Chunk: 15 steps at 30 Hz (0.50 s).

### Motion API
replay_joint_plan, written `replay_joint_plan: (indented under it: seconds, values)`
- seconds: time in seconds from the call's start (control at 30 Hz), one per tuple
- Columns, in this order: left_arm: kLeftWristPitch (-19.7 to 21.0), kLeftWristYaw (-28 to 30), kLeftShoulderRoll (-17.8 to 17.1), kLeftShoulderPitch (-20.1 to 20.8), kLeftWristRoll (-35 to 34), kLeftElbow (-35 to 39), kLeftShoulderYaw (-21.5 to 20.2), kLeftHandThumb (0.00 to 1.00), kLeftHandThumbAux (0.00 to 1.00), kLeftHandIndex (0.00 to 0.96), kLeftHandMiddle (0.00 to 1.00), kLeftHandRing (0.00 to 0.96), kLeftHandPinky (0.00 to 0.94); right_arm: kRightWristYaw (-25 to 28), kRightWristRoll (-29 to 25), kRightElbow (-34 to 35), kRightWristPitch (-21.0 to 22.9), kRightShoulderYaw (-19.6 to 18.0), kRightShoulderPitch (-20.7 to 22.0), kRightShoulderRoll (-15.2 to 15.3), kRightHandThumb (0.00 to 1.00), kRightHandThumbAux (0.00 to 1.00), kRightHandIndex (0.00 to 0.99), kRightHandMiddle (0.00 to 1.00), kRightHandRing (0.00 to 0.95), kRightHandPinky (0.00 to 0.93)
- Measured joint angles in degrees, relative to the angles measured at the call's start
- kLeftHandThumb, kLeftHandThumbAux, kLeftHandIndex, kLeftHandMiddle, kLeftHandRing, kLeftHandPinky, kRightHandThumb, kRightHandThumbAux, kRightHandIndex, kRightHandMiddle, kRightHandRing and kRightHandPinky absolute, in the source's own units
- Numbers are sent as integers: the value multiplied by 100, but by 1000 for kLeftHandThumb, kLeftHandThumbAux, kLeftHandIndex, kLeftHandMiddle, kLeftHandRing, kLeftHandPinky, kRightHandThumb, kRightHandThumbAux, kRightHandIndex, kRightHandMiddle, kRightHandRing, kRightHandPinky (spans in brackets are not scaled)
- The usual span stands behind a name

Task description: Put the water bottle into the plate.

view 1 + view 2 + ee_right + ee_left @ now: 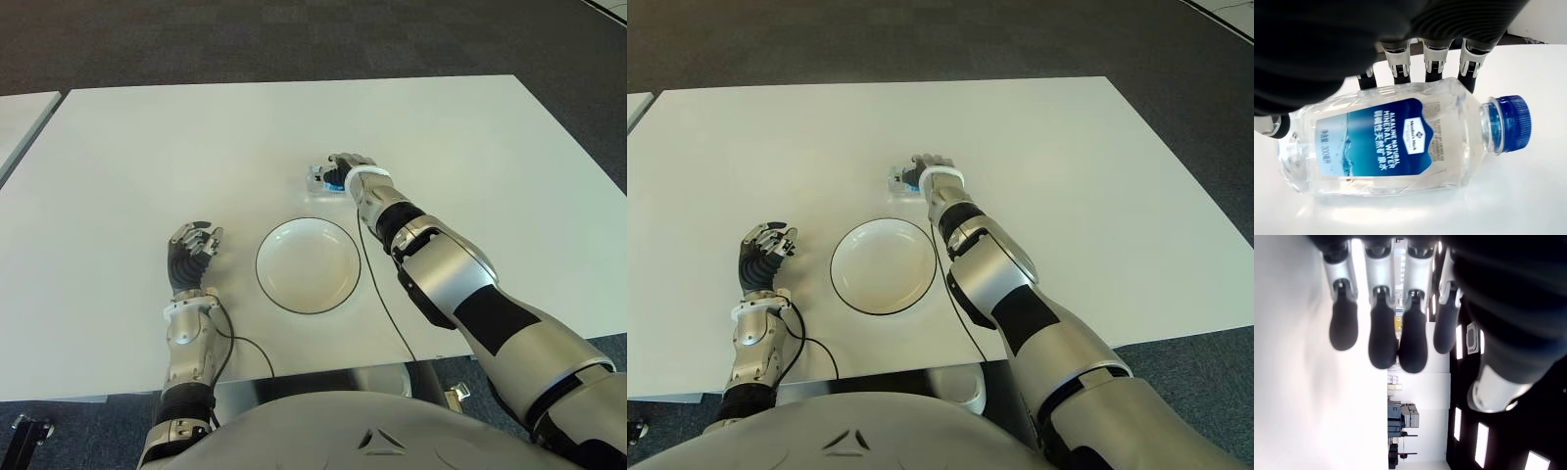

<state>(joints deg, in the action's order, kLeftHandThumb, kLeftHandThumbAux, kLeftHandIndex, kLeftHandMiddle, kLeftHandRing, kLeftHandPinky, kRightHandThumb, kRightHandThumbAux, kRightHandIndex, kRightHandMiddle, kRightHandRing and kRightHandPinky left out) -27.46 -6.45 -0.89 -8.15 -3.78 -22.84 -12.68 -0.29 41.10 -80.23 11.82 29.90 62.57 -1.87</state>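
A small clear water bottle with a blue label and blue cap lies on its side on the white table, just beyond the plate. My right hand is stretched out over it. Its fingers reach down along the bottle's far side and the thumb shows by the bottle's base; they are spread, not clenched. The white plate, dark-rimmed and with nothing in it, sits near the table's front edge. My left hand shows to the left of the plate, fingers relaxed and holding nothing.
A thin black cable runs along my right forearm past the plate's right side. Another cable loops by my left wrist. Dark carpet lies beyond the table's far edge.
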Motion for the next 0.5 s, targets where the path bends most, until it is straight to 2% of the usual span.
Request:
replay_joint_plan:
  seconds: [0.23, 0.43, 0.5]
  values:
    - [67, 0, -22, -37, -1, 48, 2, 712, 712, 436, 677, 657, 643, 95, 45, -5, 190, 54, 97, 38, 544, 233, 0, 0, 0, 0]
    - [36, -7, -28, -72, 36, 70, 3, 711, 713, 436, 679, 661, 650, 310, 273, -14, 341, 336, 167, -9, 550, 255, 0, 0, 0, 0]
    - [31, -26, -35, -85, 55, 78, 3, 711, 713, 437, 678, 660, 646, 396, 447, -23, 383, 538, 204, -18, 550, 257, 0, 0, 0, 0]
